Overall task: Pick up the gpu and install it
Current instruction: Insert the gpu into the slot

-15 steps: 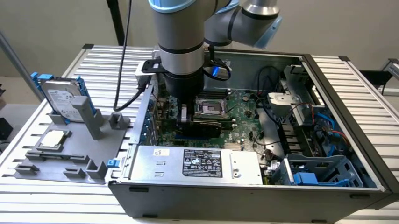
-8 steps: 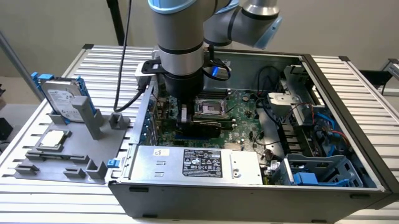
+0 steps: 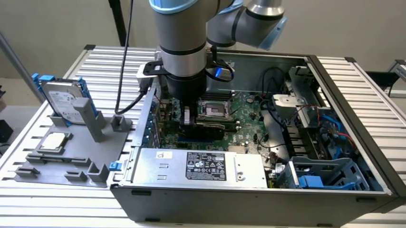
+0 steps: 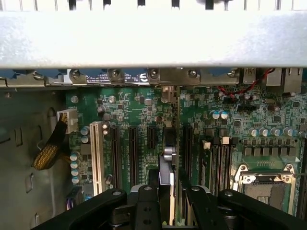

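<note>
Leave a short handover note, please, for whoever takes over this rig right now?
Gripper: shut on the gpu, held edge-on over the motherboard slots inside the open computer case.
Done: gpu picked up and brought into the case, lined up along the expansion slots beside the CPU socket.
Left: whether the card is seated cannot be told; confirm seating, then release.
Hard drive and CPU chip sit on the grey holder, untouched.

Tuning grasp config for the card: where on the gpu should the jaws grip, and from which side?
Grip the gpu on its upper long edge, coming straight down from above. It stands on edge over the motherboard slots, thin, with flat faces either side, so the jaws can pinch across its thickness. The gripper already straddles it this way inside the open case.
</note>
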You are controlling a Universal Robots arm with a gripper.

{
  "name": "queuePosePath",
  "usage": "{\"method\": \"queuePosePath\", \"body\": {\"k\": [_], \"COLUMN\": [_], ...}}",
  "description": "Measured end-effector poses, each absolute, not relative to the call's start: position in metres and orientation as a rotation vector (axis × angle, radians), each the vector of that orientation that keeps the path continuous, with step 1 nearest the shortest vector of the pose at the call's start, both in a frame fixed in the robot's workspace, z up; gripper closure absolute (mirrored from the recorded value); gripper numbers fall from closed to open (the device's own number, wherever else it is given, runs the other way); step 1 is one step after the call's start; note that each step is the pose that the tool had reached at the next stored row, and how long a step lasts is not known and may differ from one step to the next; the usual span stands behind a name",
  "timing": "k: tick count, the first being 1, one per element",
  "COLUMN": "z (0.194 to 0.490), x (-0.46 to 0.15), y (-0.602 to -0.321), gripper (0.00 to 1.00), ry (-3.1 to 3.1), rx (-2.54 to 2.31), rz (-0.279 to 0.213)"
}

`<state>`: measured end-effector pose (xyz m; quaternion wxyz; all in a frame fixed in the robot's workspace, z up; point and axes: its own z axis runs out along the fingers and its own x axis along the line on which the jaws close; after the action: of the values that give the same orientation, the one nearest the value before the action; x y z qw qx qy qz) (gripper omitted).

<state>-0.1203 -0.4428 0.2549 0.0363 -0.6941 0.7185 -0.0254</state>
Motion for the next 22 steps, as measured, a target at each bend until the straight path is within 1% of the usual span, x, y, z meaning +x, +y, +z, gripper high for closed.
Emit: {"method": "queuePosePath", "body": {"k": [13, 22], "z": [0.2540, 0.2535], "x": [-0.1203, -0.1203], "y": [-0.4436, -0.4412], "gripper": [0.74, 0.74], "ry": [2.194, 2.195], "rx": [-2.140, -2.138], "rz": [-0.093, -0.094]}}
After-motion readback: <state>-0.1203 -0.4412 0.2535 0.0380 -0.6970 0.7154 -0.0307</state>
